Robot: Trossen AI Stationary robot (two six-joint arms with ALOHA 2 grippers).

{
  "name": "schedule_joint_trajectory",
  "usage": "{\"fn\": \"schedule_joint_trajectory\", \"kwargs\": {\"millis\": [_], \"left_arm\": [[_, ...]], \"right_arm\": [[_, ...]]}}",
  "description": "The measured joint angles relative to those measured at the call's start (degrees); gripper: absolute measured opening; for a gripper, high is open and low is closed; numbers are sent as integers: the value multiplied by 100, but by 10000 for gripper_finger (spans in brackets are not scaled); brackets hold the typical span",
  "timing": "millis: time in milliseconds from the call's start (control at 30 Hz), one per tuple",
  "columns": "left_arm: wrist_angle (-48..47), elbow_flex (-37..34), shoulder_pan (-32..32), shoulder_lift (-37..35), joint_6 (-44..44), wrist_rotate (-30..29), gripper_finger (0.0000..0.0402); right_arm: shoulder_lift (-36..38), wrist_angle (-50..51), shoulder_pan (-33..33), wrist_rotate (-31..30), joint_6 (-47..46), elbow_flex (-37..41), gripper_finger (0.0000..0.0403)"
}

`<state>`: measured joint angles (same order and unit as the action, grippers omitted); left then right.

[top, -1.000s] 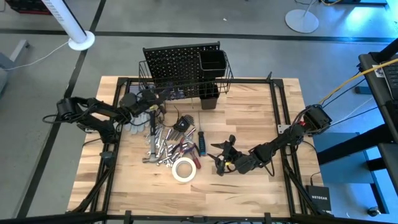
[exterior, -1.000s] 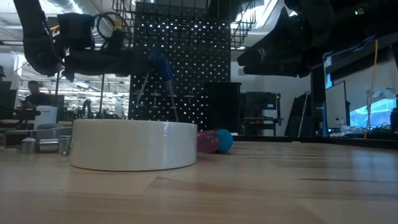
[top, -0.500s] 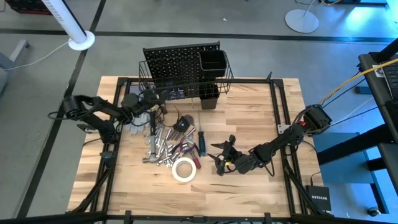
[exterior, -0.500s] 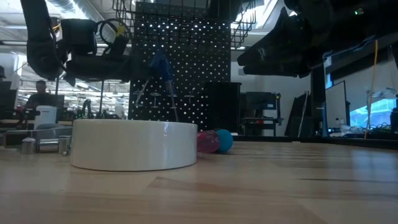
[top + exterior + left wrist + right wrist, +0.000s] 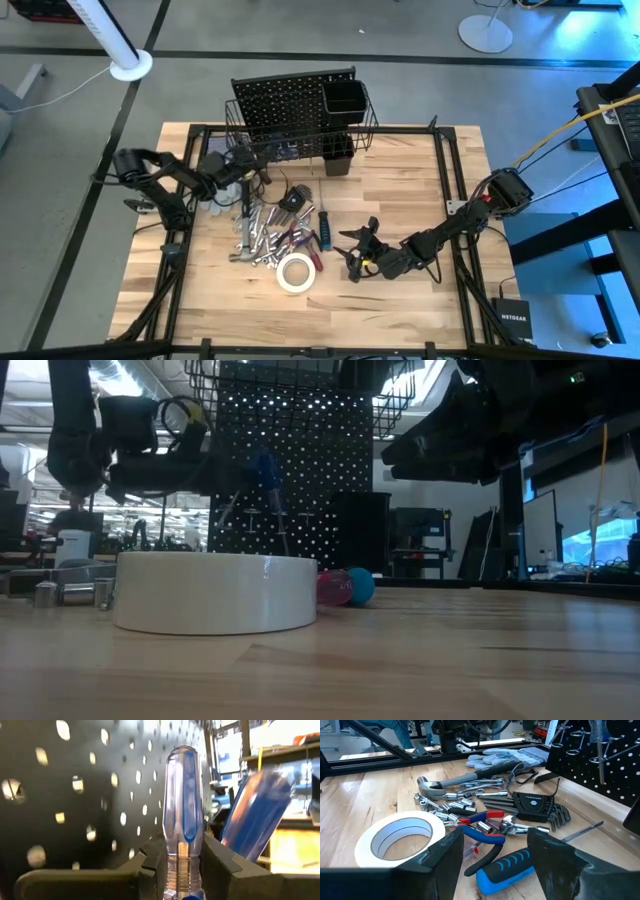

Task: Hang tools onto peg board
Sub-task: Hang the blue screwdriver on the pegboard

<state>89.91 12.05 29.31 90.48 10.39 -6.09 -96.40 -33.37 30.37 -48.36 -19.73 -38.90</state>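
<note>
The black peg board (image 5: 290, 105) stands at the table's far edge. My left gripper (image 5: 252, 162) is level in front of its left part, shut on a clear blue-cored screwdriver (image 5: 182, 815), which also shows in the low view (image 5: 265, 470). A second blue handle (image 5: 255, 815) shows close beside it by the board. The other tools (image 5: 272, 228) lie in a heap mid-table, with the white tape roll (image 5: 297, 272) flat on the wood at its near side. My right gripper (image 5: 352, 252) stands open to the right of the heap, above a blue-handled screwdriver (image 5: 507, 867). My left gripper pinches the screwdriver's clear handle between its two fingers, at the ribbed lower part (image 5: 180, 872). The fingers come level from the table's left and lie across the handle. The handle stands nearly upright, its rounded end (image 5: 182, 757) up, clear of the table and close before the board's holes.
A wire basket (image 5: 300, 135) and a black square cup (image 5: 343, 97) are fixed to the board. Grey gloves (image 5: 512, 755), a hammer (image 5: 450, 780) and a hex-key set (image 5: 537, 805) lie among the tools. Bare wood lies at the table's right and near sides.
My left arm has leaned in toward the peg board, its elbow swinging toward the table. Its gripper, still shut on the screwdriver, has sunk slightly and edged toward the board. My right arm has kept still.
</note>
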Motion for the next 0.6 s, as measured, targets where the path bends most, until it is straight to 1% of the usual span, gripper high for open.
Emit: {"fn": "schedule_joint_trajectory", "kwargs": {"millis": [267, 400, 600], "left_arm": [[13, -35, -159, -304, 190, 10, 78], [4, -15, -164, -330, -90, 20, 78], [-20, -15, -338, -335, -225, 378, 78]], "right_arm": [[0, 0, 0, 0, 0, -1, 223], [0, -22, 0, 0, 0, -1, 223], [0, -366, -8, 0, 79, -28, 223]]}}
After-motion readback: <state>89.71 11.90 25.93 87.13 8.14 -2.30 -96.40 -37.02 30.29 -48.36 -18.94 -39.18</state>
